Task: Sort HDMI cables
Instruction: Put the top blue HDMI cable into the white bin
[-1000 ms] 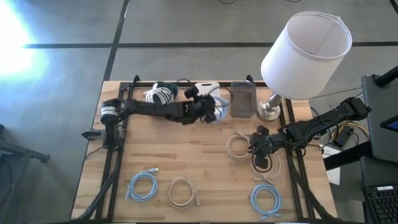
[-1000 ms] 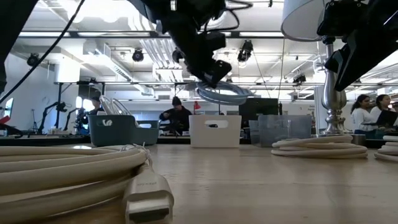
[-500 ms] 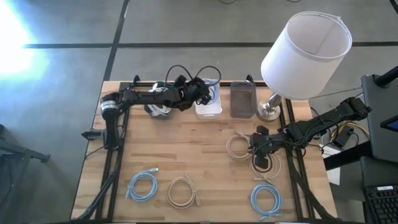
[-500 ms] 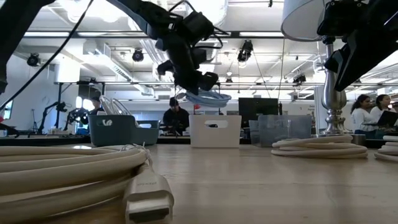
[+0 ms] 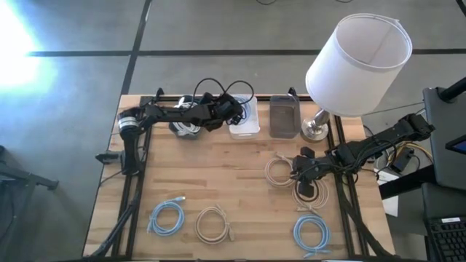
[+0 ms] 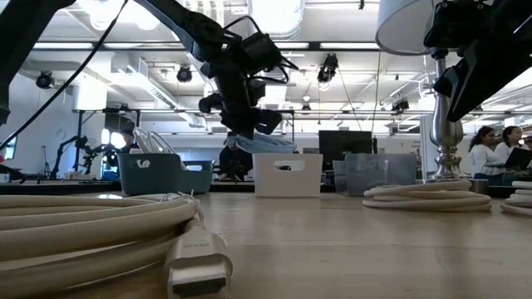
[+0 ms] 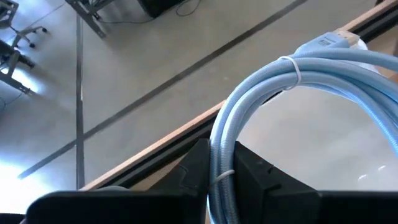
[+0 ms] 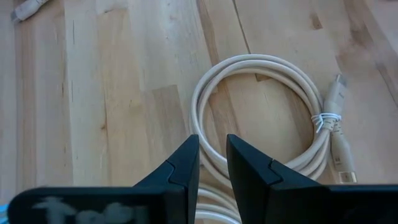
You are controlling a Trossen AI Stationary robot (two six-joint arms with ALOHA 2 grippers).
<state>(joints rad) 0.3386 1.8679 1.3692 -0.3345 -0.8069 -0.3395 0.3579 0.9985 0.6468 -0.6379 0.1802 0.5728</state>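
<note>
My left gripper [image 5: 233, 113] [image 6: 249, 124] reaches along the table's far edge and is shut on a light blue HDMI cable coil [image 7: 298, 68] [image 6: 264, 143], above the white bin [image 5: 245, 128] [image 6: 287, 174]. My right gripper [image 5: 301, 170] [image 8: 211, 155] hovers over two beige coils [image 5: 278, 171] [image 5: 309, 193] near the table's right side, its fingers a narrow gap apart and touching nothing. Lying flat near the front edge are a light blue coil [image 5: 166, 217], a beige coil [image 5: 215, 223] and another light blue coil [image 5: 312, 233]. My left gripper pinches the bundled strands of the light blue coil's rim [image 7: 219, 155] between its two fingers, beside a white tie. The fingers lie across the strands, slanting down from the table's left. The coil is lifted clear and sticks out beyond the fingertips, its connector [image 7: 328, 42] on the far part of the loop.
A dark bin with white cables [image 5: 186, 115] stands left of the white bin, and a grey see-through bin [image 5: 284, 116] right of it. A lamp with a white shade [image 5: 358, 64] stands at the far right corner. A beige cable [image 6: 100, 228] lies close to the low camera. People are in the room behind.
My left gripper has carried the light blue coil toward the table's far edge and a little left, from just in front of the white bin to above it. The coil now hangs lower. The gripper has stayed shut on it.
</note>
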